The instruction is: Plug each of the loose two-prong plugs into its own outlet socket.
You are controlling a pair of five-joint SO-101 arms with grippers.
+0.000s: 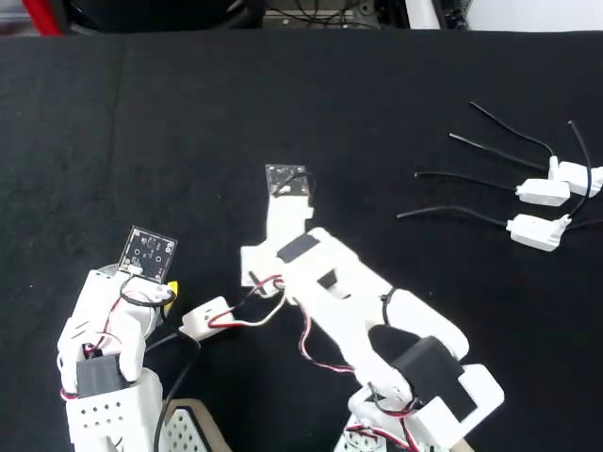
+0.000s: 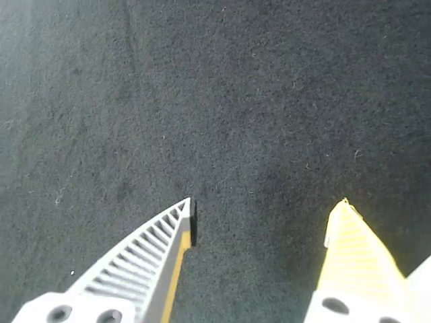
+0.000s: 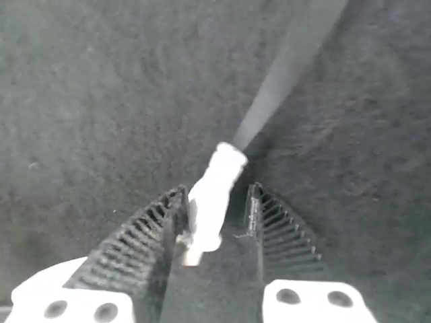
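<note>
Right gripper (image 3: pixel 217 190) has a two-prong plug (image 3: pixel 210 202) between its fingers, not yet held; left gripper (image 2: pixel 267 200) holds nothing.
Up close, the right wrist view shows the white plug between part-open fingers, its cord (image 3: pixel 283 81) trailing away. The high view adds three more plugs (image 1: pixel 542 192) lying together at the black tabletop's (image 1: pixel 188 113) right side. The left gripper gapes wide above the tabletop.

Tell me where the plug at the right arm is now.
The white plug sits between the right end effector's fingers, which in the high view is near the table's centre, well left of the three other plugs.
</note>
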